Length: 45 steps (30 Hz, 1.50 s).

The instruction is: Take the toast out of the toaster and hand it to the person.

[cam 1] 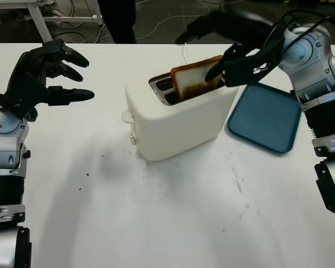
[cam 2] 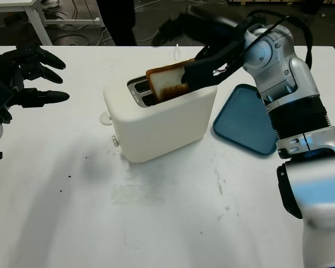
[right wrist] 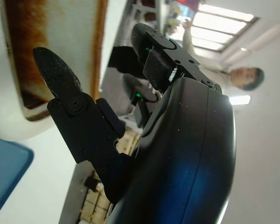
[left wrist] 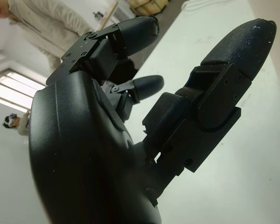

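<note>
Right hand [cam 1: 226,70] reaches for the toast [cam 1: 195,78] in the toaster [cam 1: 176,120] at centre; blue tray [cam 1: 265,120] right; left hand [cam 1: 42,75] released, upper left

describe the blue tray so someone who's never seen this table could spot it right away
On the white table, find the cream toaster in the middle with toast sticking out. The tray lies flat beside it, below the right hand. It is the one dark teal thing there, a shallow rounded rectangle.
</note>
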Motion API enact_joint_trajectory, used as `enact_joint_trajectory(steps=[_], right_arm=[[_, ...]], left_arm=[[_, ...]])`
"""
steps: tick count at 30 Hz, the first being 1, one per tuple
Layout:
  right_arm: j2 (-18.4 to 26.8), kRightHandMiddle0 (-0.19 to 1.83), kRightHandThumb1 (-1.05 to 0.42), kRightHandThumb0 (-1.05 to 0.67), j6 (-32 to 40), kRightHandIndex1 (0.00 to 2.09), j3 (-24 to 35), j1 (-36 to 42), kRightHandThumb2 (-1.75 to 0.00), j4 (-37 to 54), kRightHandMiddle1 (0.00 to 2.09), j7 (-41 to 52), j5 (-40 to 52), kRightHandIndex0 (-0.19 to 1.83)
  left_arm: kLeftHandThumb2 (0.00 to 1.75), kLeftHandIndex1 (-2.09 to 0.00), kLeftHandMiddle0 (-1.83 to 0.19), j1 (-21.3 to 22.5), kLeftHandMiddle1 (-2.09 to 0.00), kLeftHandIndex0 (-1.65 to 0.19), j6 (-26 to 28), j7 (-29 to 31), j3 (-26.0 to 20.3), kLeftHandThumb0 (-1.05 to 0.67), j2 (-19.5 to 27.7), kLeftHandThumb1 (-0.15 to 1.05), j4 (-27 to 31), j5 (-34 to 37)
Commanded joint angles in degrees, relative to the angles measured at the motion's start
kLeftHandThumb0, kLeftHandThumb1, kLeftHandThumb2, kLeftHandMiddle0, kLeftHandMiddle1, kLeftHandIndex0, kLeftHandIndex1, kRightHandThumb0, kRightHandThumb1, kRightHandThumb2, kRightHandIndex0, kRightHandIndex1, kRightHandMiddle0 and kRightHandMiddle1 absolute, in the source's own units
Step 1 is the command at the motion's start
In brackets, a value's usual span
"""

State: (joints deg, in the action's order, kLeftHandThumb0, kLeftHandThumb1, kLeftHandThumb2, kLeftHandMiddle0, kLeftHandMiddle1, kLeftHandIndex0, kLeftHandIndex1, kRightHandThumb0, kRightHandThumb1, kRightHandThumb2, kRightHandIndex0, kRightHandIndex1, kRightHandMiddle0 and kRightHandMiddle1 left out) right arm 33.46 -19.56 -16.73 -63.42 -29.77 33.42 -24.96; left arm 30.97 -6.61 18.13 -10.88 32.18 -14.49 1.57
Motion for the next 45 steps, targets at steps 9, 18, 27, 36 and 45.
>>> enact_joint_trajectory(steps=[9,18,27,36,45], right_arm=[[-0.2,0.68,-0.64,-0.51,-0.3,0.56,0.1,-0.9,-0.01,-0.5,0.04,4.6,1.5,0.48],[-0.8,0.92,-0.71,-0.47,-1.8,0.72,-1.4,-1.0,-0.01,-2.6,0.12,5.0,0.3,0.76],[-0.8,1.27,-0.83,-0.61,-2.8,1.3,-1.6,-0.5,0.0,-2.0,0.71,1.4,-2.5,1.18],[-0.3,0.98,-0.92,-0.64,-5.0,1.6,-1.7,0.0,-0.01,-1.8,1.64,-4.0,-5.8,1.14],[-1.1,0.89,-0.92,-0.49,-7.1,1.74,0.5,-1.1,-0.05,-5.3,1.7,-7.9,-3.3,1.04]], left_arm=[[0.0,-1.13,-0.5,0.1,-1.3,-0.56,0.1,0.0,0.1,-1.05,-0.1,0.54,-0.2,0.3],[0.0,-1.14,-0.5,0.4,-1.31,-0.56,0.4,0.1,0.2,-1.05,-0.2,0.54,-0.3,0.5],[0.01,-1.13,-0.51,0.2,-1.3,-0.57,-0.4,-0.2,0.2,-1.05,-0.2,0.55,-0.5,0.2],[0.0,-1.14,-0.49,0.1,-1.31,-0.55,0.6,-0.1,0.0,-1.05,-0.4,0.53,-0.1,0.7],[0.0,-1.14,-0.48,-0.1,-1.31,-0.55,1.0,-0.2,0.0,-1.05,-0.3,0.53,0.1,0.5]])
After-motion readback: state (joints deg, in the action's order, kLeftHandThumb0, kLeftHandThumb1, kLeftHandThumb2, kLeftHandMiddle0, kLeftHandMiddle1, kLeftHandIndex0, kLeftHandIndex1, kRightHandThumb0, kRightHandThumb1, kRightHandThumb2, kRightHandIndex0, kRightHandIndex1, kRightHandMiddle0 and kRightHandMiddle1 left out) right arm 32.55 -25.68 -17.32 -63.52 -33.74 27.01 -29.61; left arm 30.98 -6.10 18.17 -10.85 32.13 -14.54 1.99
